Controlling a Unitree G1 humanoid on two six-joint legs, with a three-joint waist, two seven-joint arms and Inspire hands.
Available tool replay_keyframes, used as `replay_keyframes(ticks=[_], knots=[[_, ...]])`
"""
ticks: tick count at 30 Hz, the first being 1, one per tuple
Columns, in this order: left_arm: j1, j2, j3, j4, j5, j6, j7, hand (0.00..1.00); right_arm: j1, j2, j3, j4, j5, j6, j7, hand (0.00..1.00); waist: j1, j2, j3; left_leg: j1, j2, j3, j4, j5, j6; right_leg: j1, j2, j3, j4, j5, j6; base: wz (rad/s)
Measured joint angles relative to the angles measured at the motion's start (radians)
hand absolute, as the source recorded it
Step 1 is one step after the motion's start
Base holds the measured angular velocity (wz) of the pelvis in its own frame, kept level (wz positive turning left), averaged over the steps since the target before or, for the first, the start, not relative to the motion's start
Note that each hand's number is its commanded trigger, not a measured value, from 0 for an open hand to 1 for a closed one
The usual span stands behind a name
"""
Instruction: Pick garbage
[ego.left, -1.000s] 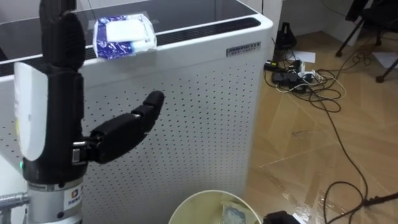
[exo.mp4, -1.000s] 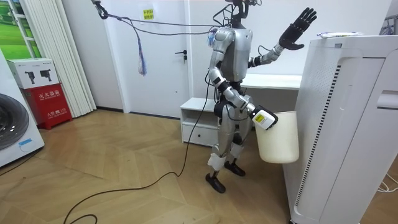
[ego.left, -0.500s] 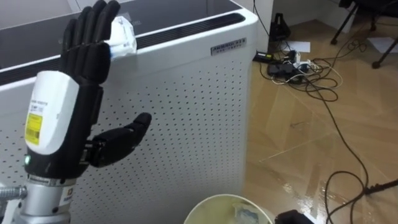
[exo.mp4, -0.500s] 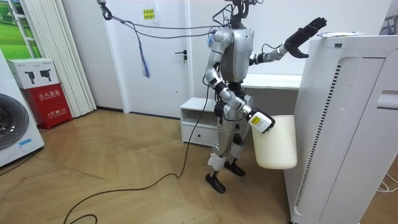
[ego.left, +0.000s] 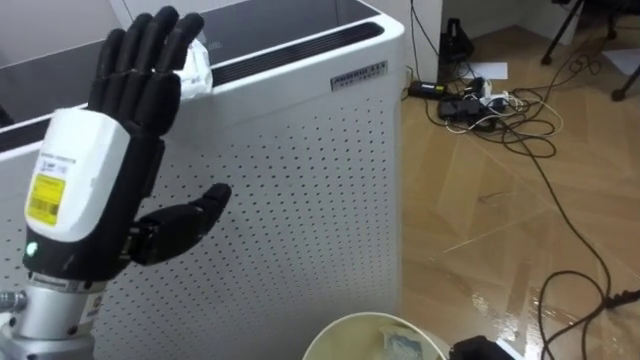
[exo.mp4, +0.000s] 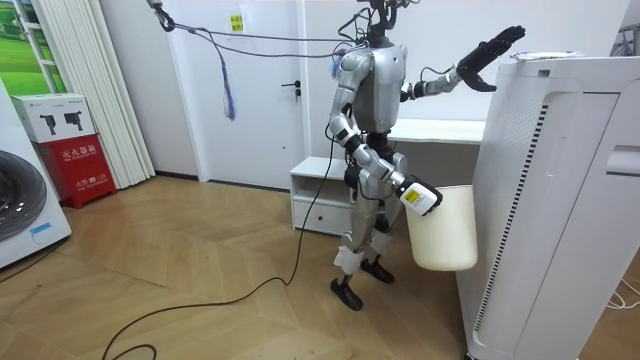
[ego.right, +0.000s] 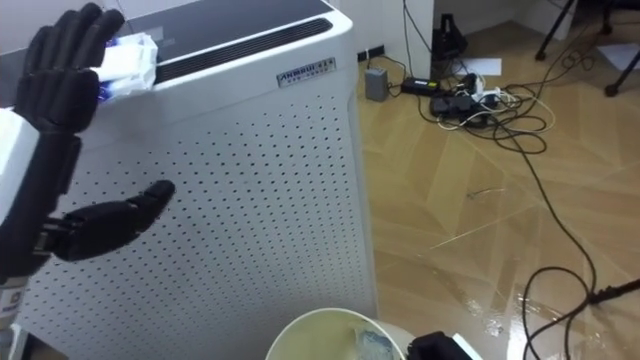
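Well, the biggest thing here is the tall white perforated cabinet (ego.left: 300, 180), an air cleaner by the look of it, and the robot stands close against its side. At its hip it carries a cream bin (exo.mp4: 445, 225). The right hand (ego.left: 480, 350) shows as a dark shape at the bin's rim, and how it holds on I cannot tell. The left hand (ego.left: 140, 100) is raised level with the cabinet's top, fingers straight and spread, thumb out, holding nothing. Just beyond those fingers, near the top's edge, lies the garbage: a small blue-and-white packet (ego.right: 130, 60).

I judge it light, soft and a bit slick, a wrapper that will crush rather than resist. A pinch across it between thumb and fingers should do, taking care not to shove it back along the smooth top.

The right eye view shows the packet almost clear, while in the left eye view the hand covers most of it. The room view adds the stance and the whole bin; the eye views look down into its mouth, where some scrap lies.
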Motion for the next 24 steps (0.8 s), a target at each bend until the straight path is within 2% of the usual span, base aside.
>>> replay_keyframes(ticks=[3,7,12,20,24], knots=[[-0.010,0.010,0.058,-0.002,0.067,0.002,0.012,0.00,0.003,0.005,0.000,0.001,0.000,0.008,-0.006,1.00,0.015,0.000,0.0000,0.006,0.001,0.005,-0.003,0.000,0.000,0.003,0.000,0.005,0.000,0.000,0.000,-0.05],[-0.010,0.020,0.072,-0.008,0.125,0.004,0.057,0.00,0.005,0.009,0.002,0.001,0.000,0.009,-0.008,1.00,0.029,0.001,-0.0002,0.014,0.001,0.001,-0.003,0.000,0.000,0.014,0.000,0.000,-0.002,0.000,0.000,0.04],[-0.009,0.040,0.074,-0.012,0.126,0.004,0.097,0.00,0.011,0.016,0.011,0.003,0.001,0.010,-0.009,1.00,0.044,0.001,-0.0003,0.014,0.000,0.000,0.000,0.000,0.000,0.015,0.000,-0.001,-0.002,0.000,0.000,0.00],[-0.009,0.042,0.075,-0.018,0.126,0.007,0.119,0.00,0.014,0.016,0.051,0.003,0.001,0.031,-0.006,1.00,0.045,0.002,-0.0012,0.012,-0.001,0.001,0.001,0.000,0.000,0.016,-0.001,-0.003,-0.002,0.000,0.000,0.00],[-0.009,0.042,0.075,-0.018,0.126,0.024,0.116,0.00,0.016,0.016,0.050,0.003,0.001,0.036,-0.011,1.00,0.042,0.002,-0.0017,0.013,-0.001,0.002,0.001,0.000,0.000,0.017,-0.001,-0.004,-0.002,0.000,0.000,0.00]])
